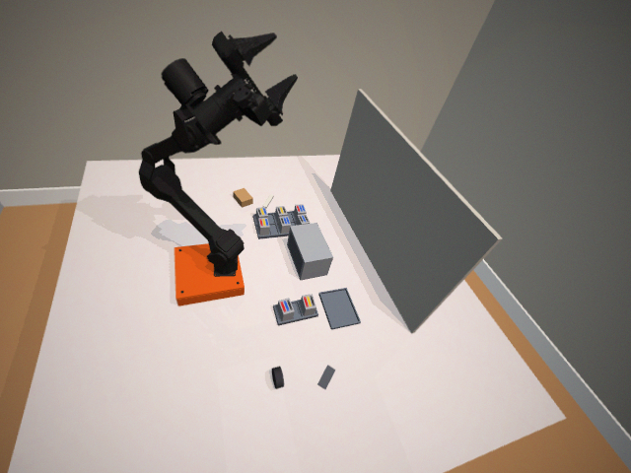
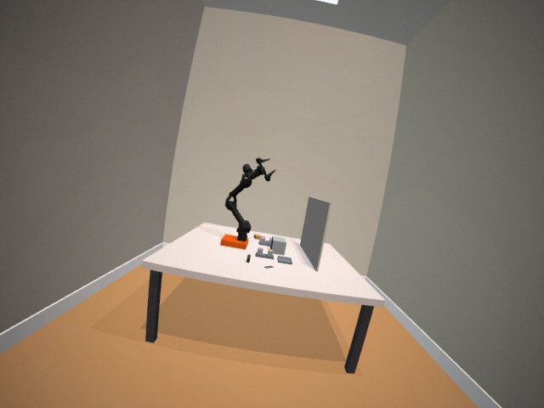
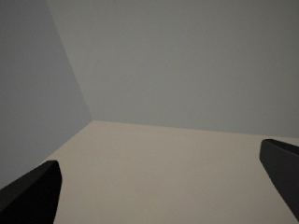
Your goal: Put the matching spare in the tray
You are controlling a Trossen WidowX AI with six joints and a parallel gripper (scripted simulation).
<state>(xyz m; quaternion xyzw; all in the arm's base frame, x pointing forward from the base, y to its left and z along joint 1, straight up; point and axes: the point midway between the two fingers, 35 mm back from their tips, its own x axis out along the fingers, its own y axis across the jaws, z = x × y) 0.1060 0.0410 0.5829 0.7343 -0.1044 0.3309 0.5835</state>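
Note:
My gripper [image 1: 279,59] [image 2: 267,166] [image 3: 163,160] is open and empty, raised high above the table and pointing up toward the wall; the wrist view shows only walls and my two fingertips. The mounted unit, a plain grey box [image 1: 310,250] [image 2: 278,245], stands on the table; its back is hidden. Behind it a rack [image 1: 260,236] holds several small grey spares [image 1: 281,216] with coloured stripe labels. A second rack [image 1: 280,318] in front holds two spares [image 1: 285,307] [image 1: 308,302]. The flat grey tray [image 1: 338,307] [image 2: 284,259] lies right of that rack.
A tall grey panel [image 1: 402,214] [image 2: 314,230] stands on the right of the table. A small tan block [image 1: 243,196], a black disc [image 1: 277,376] and a flat grey tile [image 1: 325,376] lie loose. My orange base [image 1: 196,277] is left of the racks.

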